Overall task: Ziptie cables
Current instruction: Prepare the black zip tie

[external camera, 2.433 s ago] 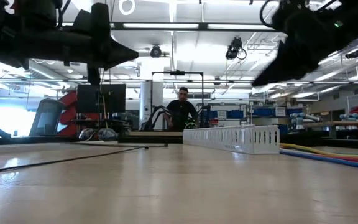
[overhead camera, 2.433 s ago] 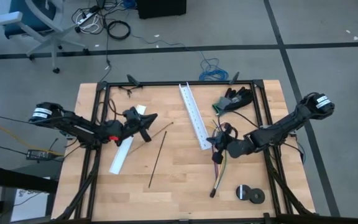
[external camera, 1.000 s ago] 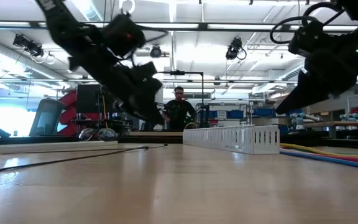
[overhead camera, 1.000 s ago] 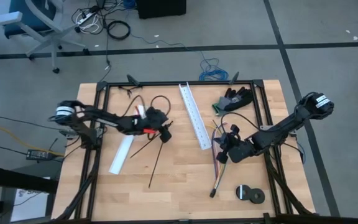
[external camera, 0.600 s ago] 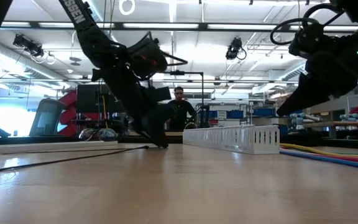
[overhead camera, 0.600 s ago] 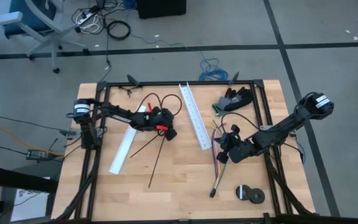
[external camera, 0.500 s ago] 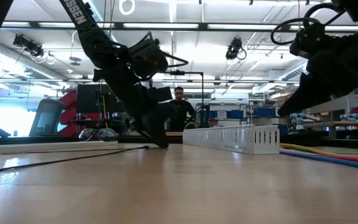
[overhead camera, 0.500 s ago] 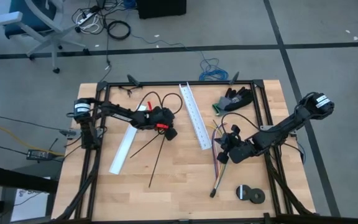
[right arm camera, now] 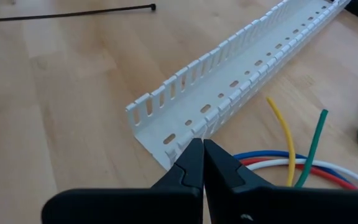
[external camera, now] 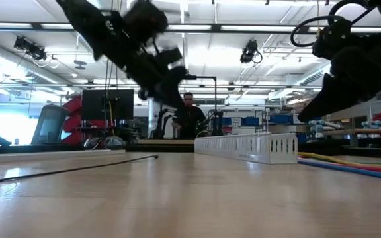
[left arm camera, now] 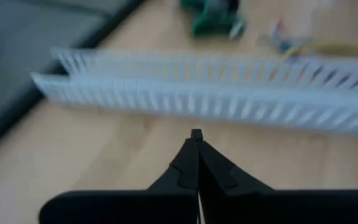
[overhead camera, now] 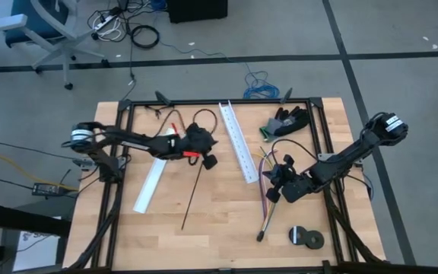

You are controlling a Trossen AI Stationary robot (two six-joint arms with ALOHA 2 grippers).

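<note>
1. Here we see the cables (overhead camera: 268, 199) nearest the table's front edge: thin yellow, blue, purple and pinkish wires running to a small dark end.
2. We find the right gripper (overhead camera: 277, 190) over their upper part, fingers pressed together, holding nothing we can make out.
3. We spot one ziptie (overhead camera: 192, 194), a thin straight black strip, lying mid-table.
4. We see the left gripper (overhead camera: 210, 162) just above its far end, beside the white channel (overhead camera: 236, 141), fingers pinched together; whether they hold anything we cannot tell.
</note>
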